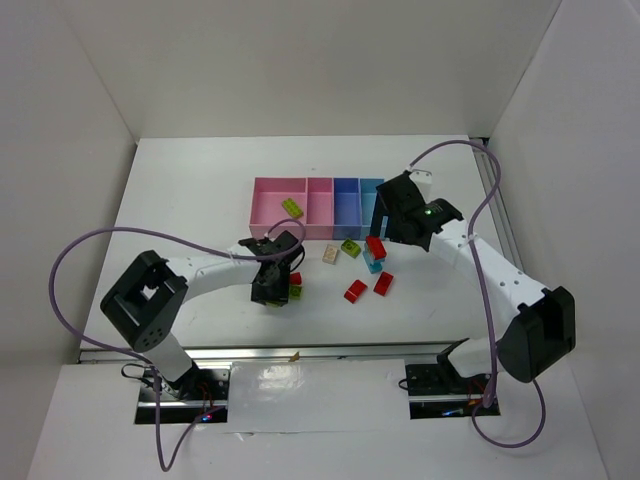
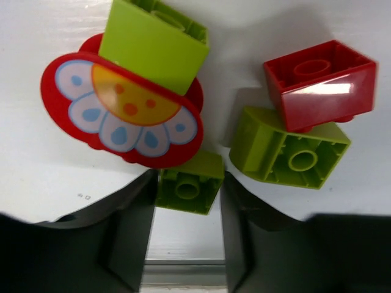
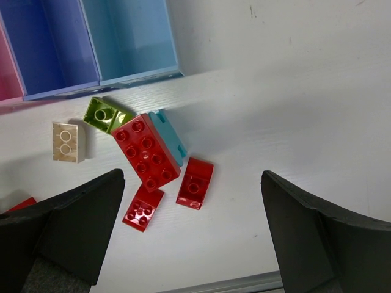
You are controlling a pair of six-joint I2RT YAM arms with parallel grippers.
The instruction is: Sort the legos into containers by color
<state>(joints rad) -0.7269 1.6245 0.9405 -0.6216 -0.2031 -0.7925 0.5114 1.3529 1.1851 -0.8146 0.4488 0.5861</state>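
Left wrist view: we see our left gripper (image 2: pixel 188 183) grasping a small lime brick (image 2: pixel 194 178), one finger pressed to each side, just below the round red-white piece (image 2: pixel 122 116). From above, another lime brick (image 1: pixel 292 208) lies in the wide pink bin (image 1: pixel 266 196). Further right, our right gripper (image 3: pixel 192 178) is spread wide and holds nothing, above loose red bricks (image 3: pixel 146 151) near the cyan bin (image 3: pixel 131 36).
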